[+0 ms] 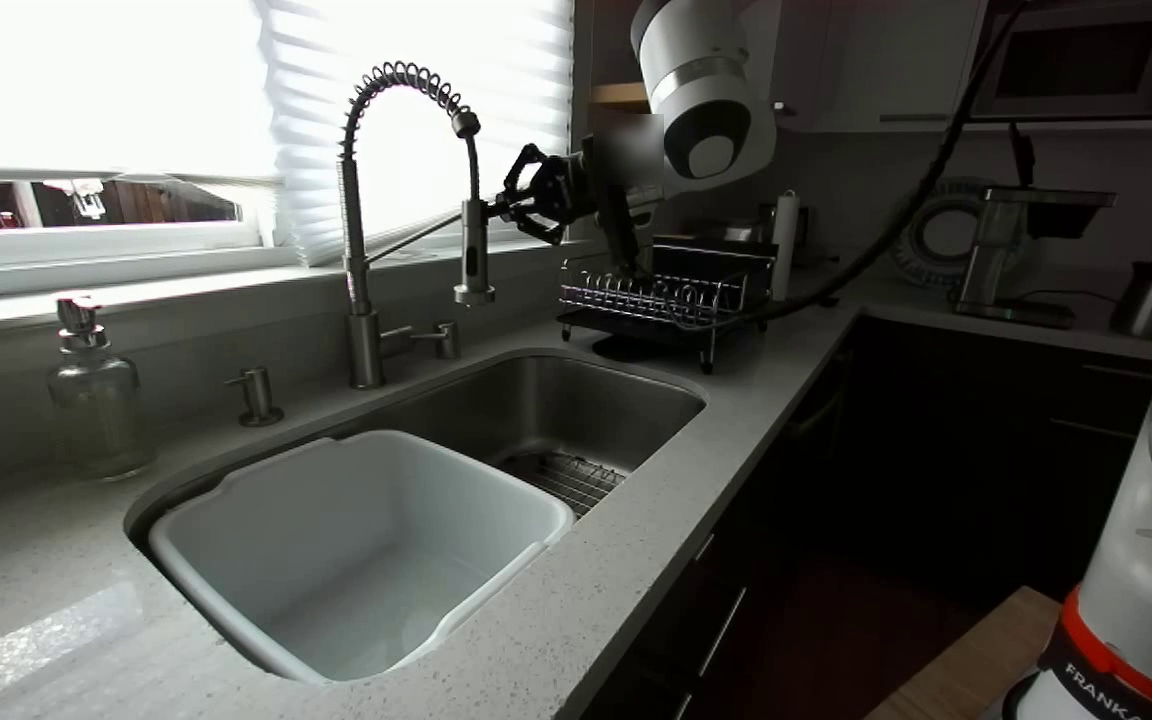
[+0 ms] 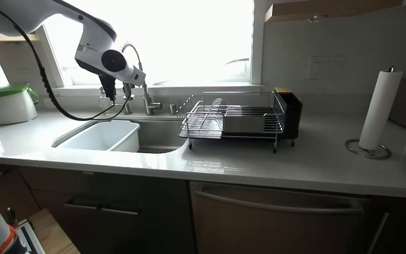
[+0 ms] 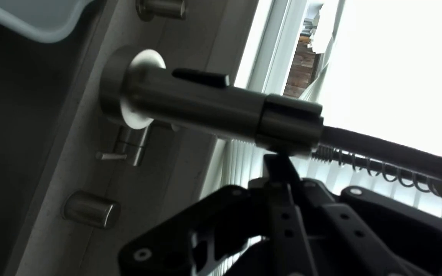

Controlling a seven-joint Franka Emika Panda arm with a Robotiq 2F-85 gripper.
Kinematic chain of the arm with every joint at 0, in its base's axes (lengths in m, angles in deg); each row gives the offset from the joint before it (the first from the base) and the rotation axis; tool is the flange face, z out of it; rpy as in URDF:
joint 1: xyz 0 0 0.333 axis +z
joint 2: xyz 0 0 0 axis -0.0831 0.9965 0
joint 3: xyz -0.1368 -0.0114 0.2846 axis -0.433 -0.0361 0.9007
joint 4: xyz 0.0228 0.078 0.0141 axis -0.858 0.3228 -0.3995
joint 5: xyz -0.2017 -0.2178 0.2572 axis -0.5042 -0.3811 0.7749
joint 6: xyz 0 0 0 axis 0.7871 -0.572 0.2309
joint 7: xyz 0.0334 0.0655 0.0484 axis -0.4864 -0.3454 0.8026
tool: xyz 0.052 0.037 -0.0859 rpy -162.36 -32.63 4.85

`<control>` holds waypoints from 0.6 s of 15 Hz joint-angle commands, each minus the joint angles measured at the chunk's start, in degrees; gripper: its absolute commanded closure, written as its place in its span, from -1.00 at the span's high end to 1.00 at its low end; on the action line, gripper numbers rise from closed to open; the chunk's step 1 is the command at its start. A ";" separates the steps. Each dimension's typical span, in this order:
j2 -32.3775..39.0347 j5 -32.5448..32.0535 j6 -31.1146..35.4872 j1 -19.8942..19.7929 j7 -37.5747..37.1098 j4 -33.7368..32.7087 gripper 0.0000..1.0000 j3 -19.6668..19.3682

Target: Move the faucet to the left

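White arm (image 2: 95, 44) points its closed claw (image 3: 280, 168) sideways at the faucet (image 3: 213, 106)

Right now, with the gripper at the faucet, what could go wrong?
The gripper appears closed beside the pull-down spray head, not around it, so a push left might slip off the rounded metal. Too much force could knock the head off its support arm. The sagging black cable might snag near the sink.

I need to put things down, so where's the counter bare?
Bare counter shows between the dish rack and the paper towel roll, and beside the sink, in front of the green-lidded bin. It's crowded behind the sink, where the faucet and short metal knob stand; higher up, the gripper sits close by the spray head.
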 commanded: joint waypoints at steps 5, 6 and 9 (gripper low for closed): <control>-1.81 -1.01 -11.11 -0.27 -2.17 1.95 -1.00 3.06; -2.13 -1.18 -12.43 -0.03 -2.66 2.39 -1.00 3.57; -2.53 -1.93 -15.61 0.33 -4.08 3.34 -1.00 4.85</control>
